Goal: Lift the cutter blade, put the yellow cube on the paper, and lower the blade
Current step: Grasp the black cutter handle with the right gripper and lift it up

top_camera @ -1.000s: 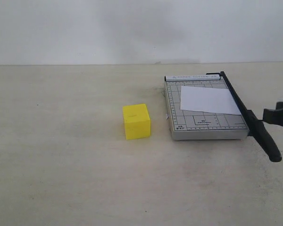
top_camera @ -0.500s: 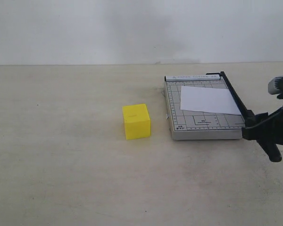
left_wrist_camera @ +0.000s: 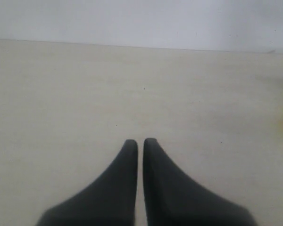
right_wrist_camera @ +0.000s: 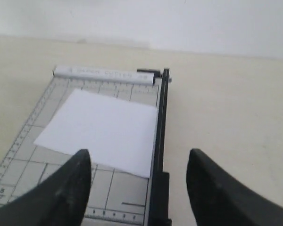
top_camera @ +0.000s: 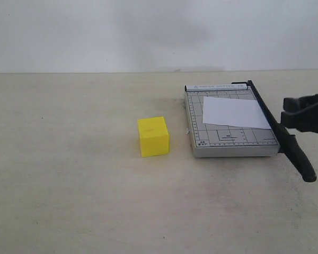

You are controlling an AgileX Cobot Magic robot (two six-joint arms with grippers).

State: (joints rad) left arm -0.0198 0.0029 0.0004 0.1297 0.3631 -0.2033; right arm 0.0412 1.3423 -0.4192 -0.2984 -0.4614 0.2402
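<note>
Black, long and thin: the cutter blade (top_camera: 268, 114), lying lowered along the right edge of the grey gridded board (top_camera: 230, 144), right of centre in the exterior view. Its thick rounded handle (top_camera: 303, 163) overhangs the board's near corner toward the lower right. Judged stiff, hinged at the far end and light to swing, it is best taken at the handle, where leverage is greatest. White paper (top_camera: 234, 112): flat on the board, reaching the blade's edge. Yellow cube (top_camera: 153, 136): on the pale surface (top_camera: 69, 185), left of the board and apart from it; likely rigid, light, flat-faced and easy to pinch. Right fingers (right_wrist_camera: 70, 188): spread wide, empty, set either side of the blade's line, no contact evident. Left fingers (left_wrist_camera: 122, 183): pressed together, holding nothing, well above the surface.
</note>
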